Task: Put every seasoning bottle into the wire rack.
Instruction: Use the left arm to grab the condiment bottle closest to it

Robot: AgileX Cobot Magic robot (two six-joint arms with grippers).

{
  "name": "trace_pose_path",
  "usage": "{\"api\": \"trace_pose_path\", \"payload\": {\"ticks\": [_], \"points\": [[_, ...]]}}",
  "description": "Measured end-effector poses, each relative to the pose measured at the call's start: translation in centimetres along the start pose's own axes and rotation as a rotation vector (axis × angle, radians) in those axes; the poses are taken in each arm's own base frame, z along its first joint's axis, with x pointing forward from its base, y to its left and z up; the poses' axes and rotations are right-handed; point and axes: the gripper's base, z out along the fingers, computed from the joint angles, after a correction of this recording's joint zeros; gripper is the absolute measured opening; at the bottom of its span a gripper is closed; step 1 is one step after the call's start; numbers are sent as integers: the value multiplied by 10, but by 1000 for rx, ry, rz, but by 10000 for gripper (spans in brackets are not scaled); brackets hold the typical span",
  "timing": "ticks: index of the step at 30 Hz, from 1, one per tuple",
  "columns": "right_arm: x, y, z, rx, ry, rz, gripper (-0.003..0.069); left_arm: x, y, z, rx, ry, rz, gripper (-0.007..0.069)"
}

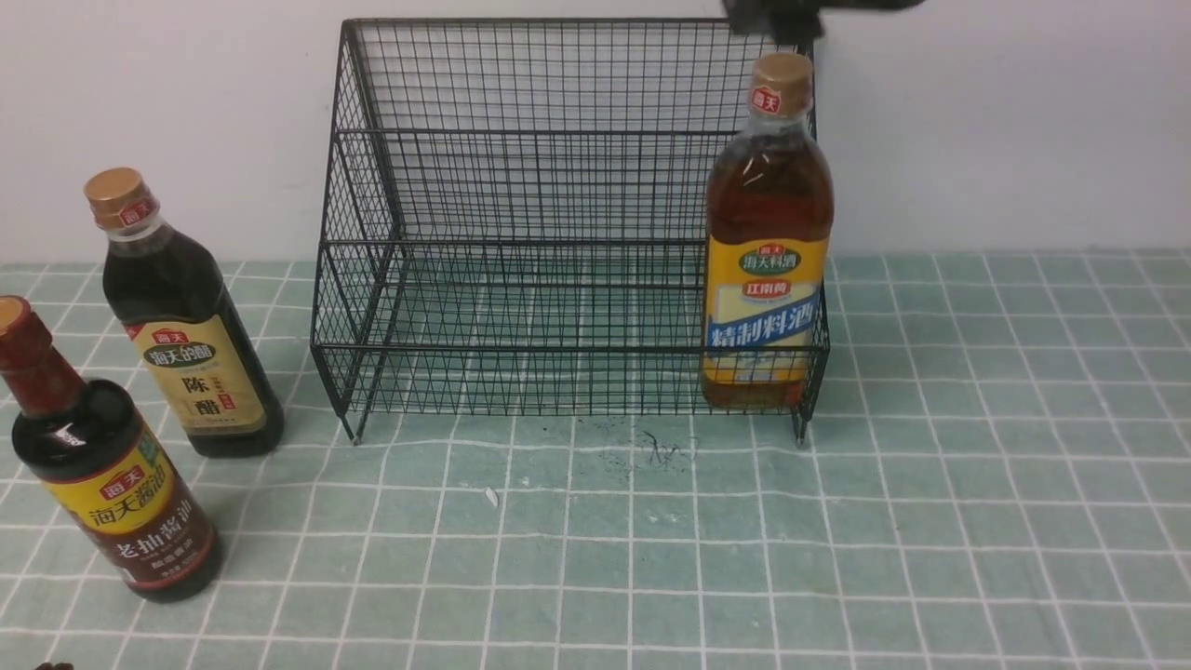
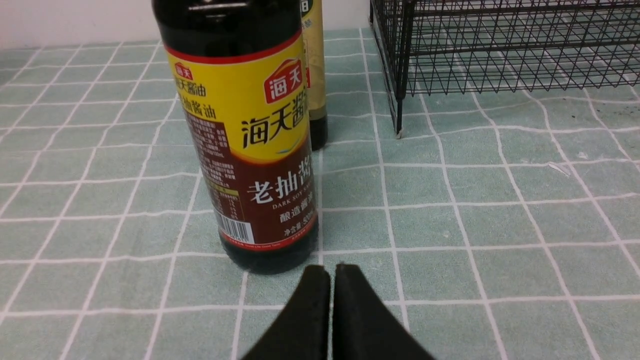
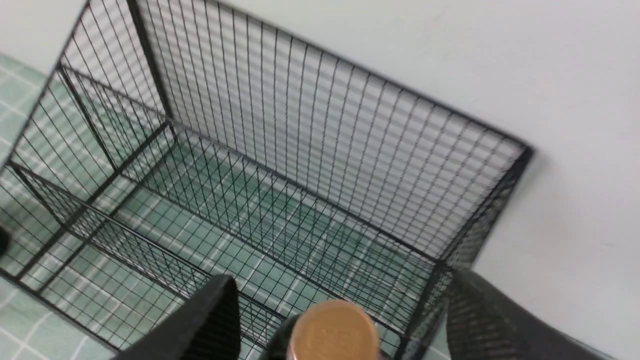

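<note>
The black wire rack (image 1: 521,186) stands against the wall. The amber seasoning bottle (image 1: 767,233) stands upright inside its right front corner, behind the low rail. My right gripper (image 1: 777,19) hovers just above that bottle at the top edge of the front view. In the right wrist view the right gripper (image 3: 340,282) is open, its fingers wide apart on either side of the tan cap (image 3: 334,330) and clear of it. The dark bottle with a tan cap (image 1: 191,335) and the red-necked bottle (image 1: 102,465) stand on the cloth left of the rack. My left gripper (image 2: 332,272) is shut and empty, close to the base of the red-necked bottle (image 2: 245,125).
A green checked cloth (image 1: 930,521) covers the table, and a white wall runs behind it. The left corner leg of the rack (image 2: 398,120) stands to one side of the two loose bottles. A small white scrap (image 1: 491,496) lies in front of the rack.
</note>
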Motion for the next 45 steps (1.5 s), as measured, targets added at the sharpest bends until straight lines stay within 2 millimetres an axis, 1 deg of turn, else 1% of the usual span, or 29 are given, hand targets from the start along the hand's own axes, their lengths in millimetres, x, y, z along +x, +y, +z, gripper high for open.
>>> {"api": "trace_pose_path", "payload": {"ticks": [1,2,3,4,5,6,7,8,9,10,12,13,15,17,18,21,24,25,26,29,30,33,34,35,36,37,38,40,45], "points": [[-4,-1,-12,3,-9,3,506,0,0,0,0,0,0,-6],[-4,-2,-16,3,-12,5,505,0,0,0,0,0,0,-6],[-10,-5,-48,9,-28,12,484,0,0,0,0,0,0,-6],[-11,-5,-53,11,-33,13,480,0,0,0,0,0,0,-6],[-14,-9,-85,19,-53,20,439,0,0,0,0,0,0,-6],[-13,-9,-89,21,-53,20,433,0,0,0,0,0,0,-6],[-13,-13,-123,34,-81,30,378,0,0,0,0,0,0,-6],[-11,-15,-140,40,-94,41,342,0,0,0,0,0,0,-6],[-8,-18,-166,56,-125,61,270,0,0,0,0,0,0,-6],[-6,-20,-179,62,-145,78,238,0,0,0,0,0,0,-6],[5,-26,-235,82,-250,132,108,0,0,0,0,0,0,-6],[8,-27,-244,85,-268,142,88,0,0,0,0,0,0,-6],[31,-31,-289,89,-347,185,18,0,0,0,0,0,0,-6],[59,-33,-319,89,-388,211,-4,0,0,0,0,0,0,-6],[72,-34,-328,89,-399,219,-8,0,0,0,0,0,0,-6],[119,-33,-341,79,-454,231,-13,0,0,0,0,0,0,-6],[154,-28,-329,36,-511,237,-13,0,0,0,0,0,0,-6],[156,-26,-324,27,-512,237,-13,0,0,0,0,0,0,-6],[173,-23,-316,-7,-549,242,-13,0,0,0,0,0,0,-6],[194,-15,-289,-67,-617,256,-13,0,0,0,0,0,0,-6],[202,-13,-274,-84,-624,261,-13,0,0,0,0,0,0,-6],[214,-7,-243,-135,-661,293,-14,0,0,0,0,0,0,-6],[222,-4,-226,-142,-639,303,-14,0,0,0,0,0,0,-6],[221,-5,-227,-144,-656,303,-14,0,0,0,0,0,0,-6],[232,-3,-210,-149,-627,311,-14,0,0,0,0,0,0,-6],[239,-2,-201,-147,-605,312,-14,0,0,0,0,0,0,-6],[239,-2,-201,-147,-608,312,-14,0,0,0,0,0,0,-6],[258,0,-180,-121,-537,271,-15,0,0,0,0,0,0,-6],[283,1,-155,-63,-466,145,-15,0,0,0,0,0,0,-6]]}}
